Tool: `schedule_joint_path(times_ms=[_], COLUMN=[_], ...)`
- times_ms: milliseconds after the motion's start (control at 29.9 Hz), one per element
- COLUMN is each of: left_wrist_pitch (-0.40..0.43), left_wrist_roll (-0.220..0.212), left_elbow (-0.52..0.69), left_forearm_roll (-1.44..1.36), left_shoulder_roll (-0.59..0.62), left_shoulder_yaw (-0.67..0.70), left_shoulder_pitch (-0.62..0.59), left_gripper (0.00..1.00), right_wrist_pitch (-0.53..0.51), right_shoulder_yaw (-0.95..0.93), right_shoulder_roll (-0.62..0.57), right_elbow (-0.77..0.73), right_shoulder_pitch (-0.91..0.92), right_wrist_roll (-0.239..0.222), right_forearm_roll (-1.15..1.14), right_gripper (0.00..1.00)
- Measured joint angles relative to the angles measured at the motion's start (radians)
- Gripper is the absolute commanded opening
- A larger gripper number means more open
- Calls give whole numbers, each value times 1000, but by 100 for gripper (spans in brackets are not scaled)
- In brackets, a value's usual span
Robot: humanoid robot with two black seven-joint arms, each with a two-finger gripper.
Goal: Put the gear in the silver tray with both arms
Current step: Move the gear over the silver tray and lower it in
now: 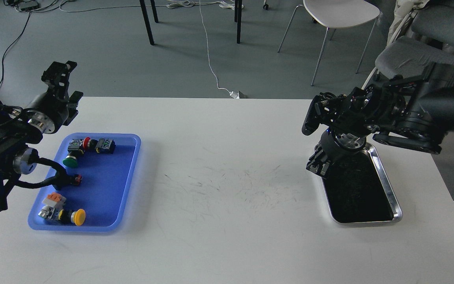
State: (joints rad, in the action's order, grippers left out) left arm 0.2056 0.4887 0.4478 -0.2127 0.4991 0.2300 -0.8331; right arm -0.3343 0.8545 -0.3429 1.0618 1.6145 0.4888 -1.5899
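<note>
Right pincer [317, 165], grip state unclear, hangs over the empty silver tray [388, 185]; left pincer [59, 73], unclear too, must reach gear in blue tray [132, 165]

Silver tray [391, 189]: shiny rect. metal, rounded corners, raised rim, dark mirror-like bottom, lies flat on white worktop [227, 221] at right side. Its far-left corner is hidden under right claw [317, 165]. Nothing seen inside the tray.
</note>
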Motion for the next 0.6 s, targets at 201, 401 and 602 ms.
schedule_joint_path(times_ms=[201, 401, 602], left_wrist_pitch=[0, -2, -2], left_wrist_roll=[0, 0, 0], left_elbow=[0, 0, 0], left_forearm_roll=[-1, -1, -1], left_shoulder_roll=[-13, -19, -20], left_shoulder_yaw=[-1, -2, -2], left_shoulder_pitch=[9, 18, 18], left_gripper=[99, 99, 99], right_wrist_pitch=[1, 2, 3], right_shoulder_yaw=[7, 9, 11], right_shoulder_roll=[-110, -173, -190], right_elbow=[57, 89, 90], right_shoulder_pitch=[6, -11, -45], right_wrist_roll=[0, 0, 0], right_forearm_roll=[-55, -94, -103], right_gripper=[1, 2, 2])
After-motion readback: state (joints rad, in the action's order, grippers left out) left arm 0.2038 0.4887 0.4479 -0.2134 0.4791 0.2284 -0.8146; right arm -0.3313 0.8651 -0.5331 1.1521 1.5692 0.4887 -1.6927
